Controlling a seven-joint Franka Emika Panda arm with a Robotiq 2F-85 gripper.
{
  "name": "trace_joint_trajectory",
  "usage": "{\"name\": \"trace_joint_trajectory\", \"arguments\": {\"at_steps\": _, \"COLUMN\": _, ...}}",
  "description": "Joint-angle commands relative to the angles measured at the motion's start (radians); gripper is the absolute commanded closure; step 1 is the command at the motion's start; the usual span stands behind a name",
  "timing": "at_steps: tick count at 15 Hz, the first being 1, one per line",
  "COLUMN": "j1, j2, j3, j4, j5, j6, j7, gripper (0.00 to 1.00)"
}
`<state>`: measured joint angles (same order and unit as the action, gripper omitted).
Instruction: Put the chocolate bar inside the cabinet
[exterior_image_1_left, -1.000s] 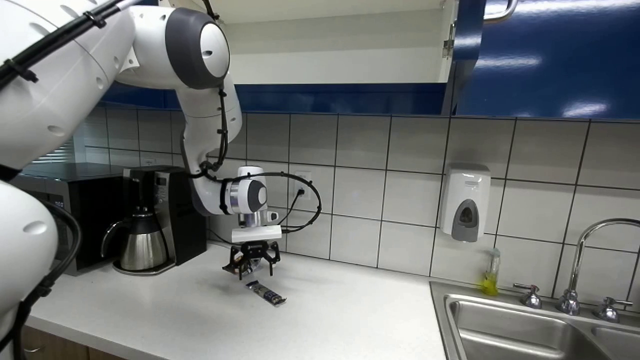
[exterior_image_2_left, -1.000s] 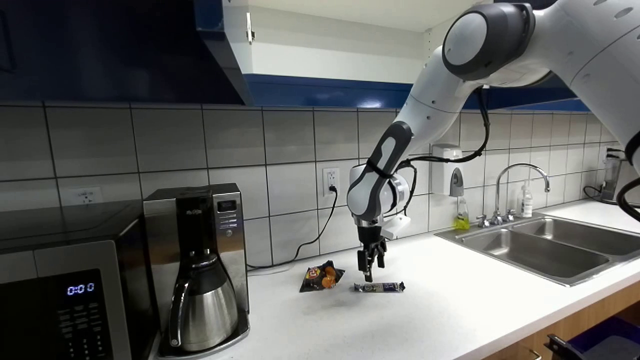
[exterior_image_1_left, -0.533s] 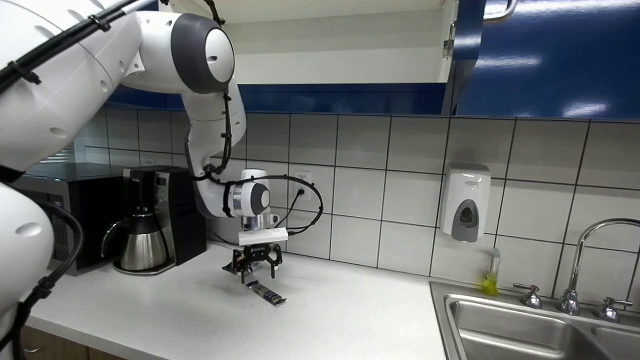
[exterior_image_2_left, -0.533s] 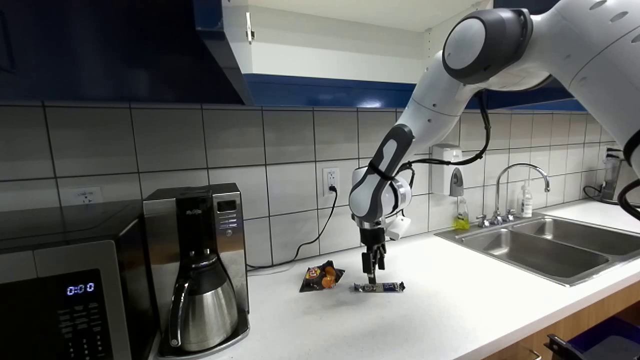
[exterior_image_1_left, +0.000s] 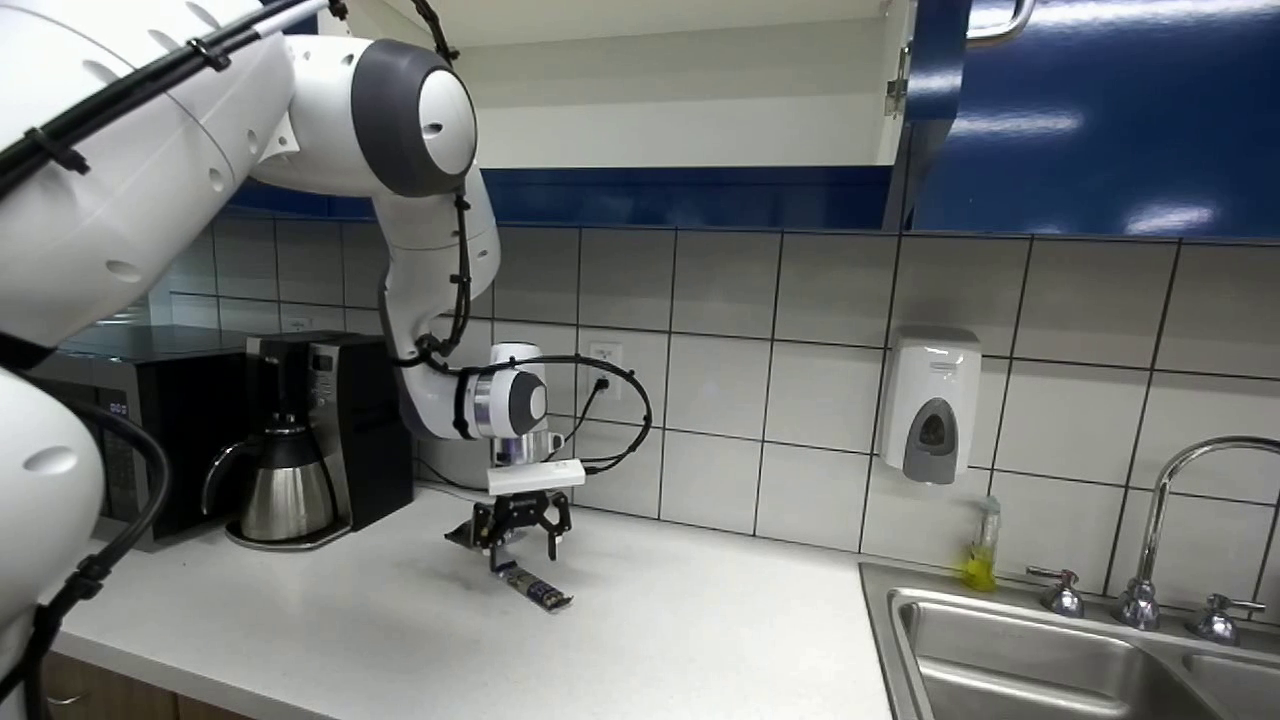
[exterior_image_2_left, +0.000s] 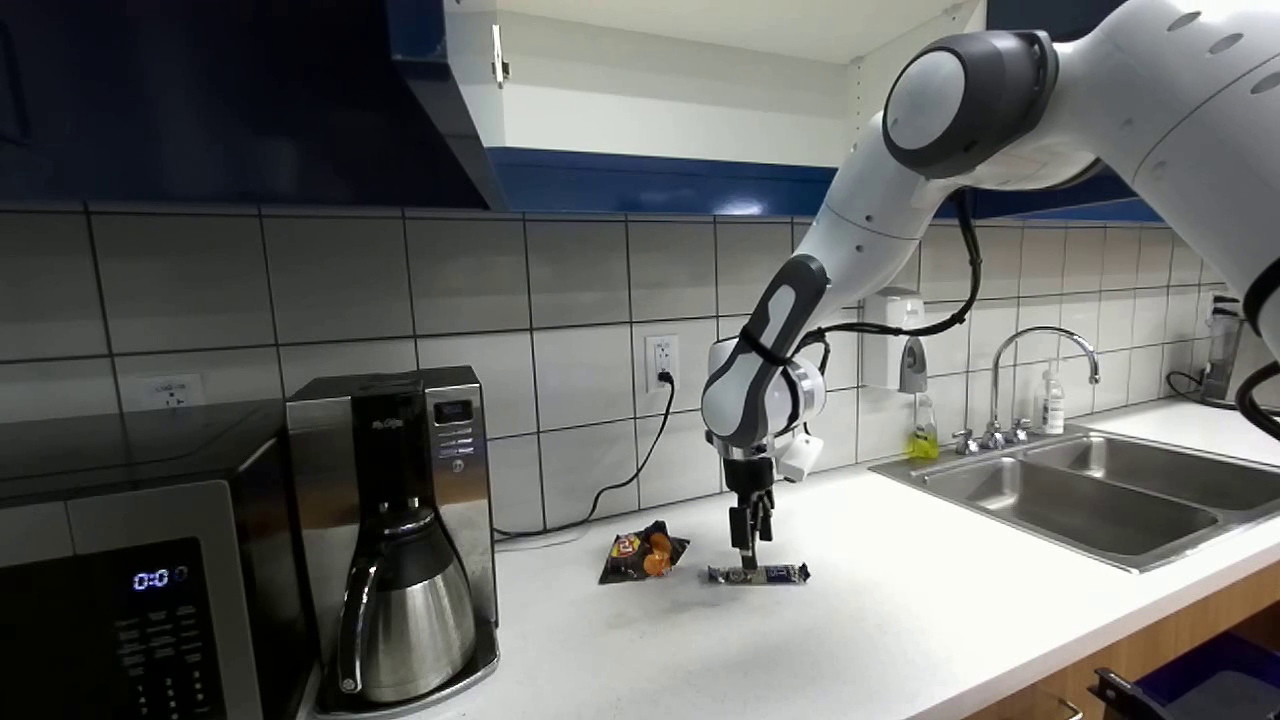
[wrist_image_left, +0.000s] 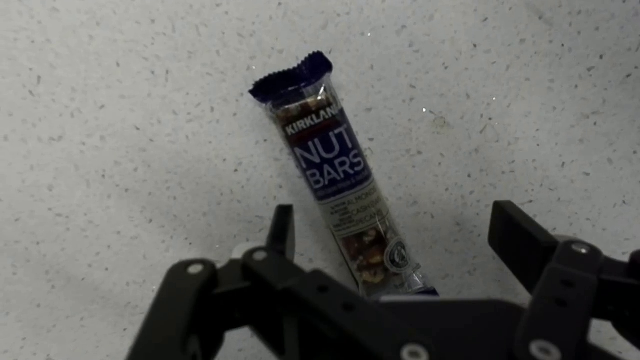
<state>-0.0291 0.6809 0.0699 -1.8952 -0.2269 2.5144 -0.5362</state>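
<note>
bar (wrist_image_left: 334, 172) — slim, crimp-ended, navy-labelled — partly see-through

Bar (exterior_image_2_left: 782, 575): on the worktop (exterior_image_2_left: 640, 660), between packet (exterior_image_2_left: 643, 557) and sink (exterior_image_2_left: 1090, 505) in an exterior view.
Coffee machine (exterior_image_2_left: 400, 455): left of packet, both exterior views.
Cabinet (exterior_image_2_left: 670, 115): above the worktop.

Arm shell (exterior_image_1_left: 320, 125) is white, with oval recesses (exterior_image_1_left: 124, 271); a dark grey collar (exterior_image_1_left: 385, 118) borders its white joint cap (exterior_image_1_left: 448, 125). Black cables (exterior_image_1_left: 130, 100) with ties (exterior_image_1_left: 57, 150) run along it. Silver ring (exterior_image_1_left: 484, 405) and white block (exterior_image_1_left: 536, 478) sit above the gripper (wrist_image_left: 395, 222), which is black with pale screws (wrist_image_left: 414, 351).
</note>
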Motion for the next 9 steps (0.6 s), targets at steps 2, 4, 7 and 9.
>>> {"name": "trace_joint_trajectory", "arguments": {"at_steps": 2, "j1": -0.014, "j2": 0.038, "j3": 0.008, "j4": 0.047, "j5": -0.025, "j6": -0.016, "j7": -0.024, "gripper": 0.0}}
{"name": "trace_joint_trajectory", "arguments": {"at_steps": 4, "j1": -0.011, "j2": 0.052, "j3": 0.007, "j4": 0.057, "j5": -0.032, "j6": -0.016, "j7": -0.022, "gripper": 0.0}}
{"name": "trace_joint_trajectory", "arguments": {"at_steps": 7, "j1": -0.009, "j2": 0.07, "j3": 0.008, "j4": 0.065, "j5": -0.044, "j6": -0.015, "j7": -0.027, "gripper": 0.0}}
{"name": "trace_joint_trajectory", "arguments": {"at_steps": 9, "j1": -0.007, "j2": 0.079, "j3": 0.005, "j4": 0.069, "j5": -0.053, "j6": -0.015, "j7": -0.025, "gripper": 0.0}}
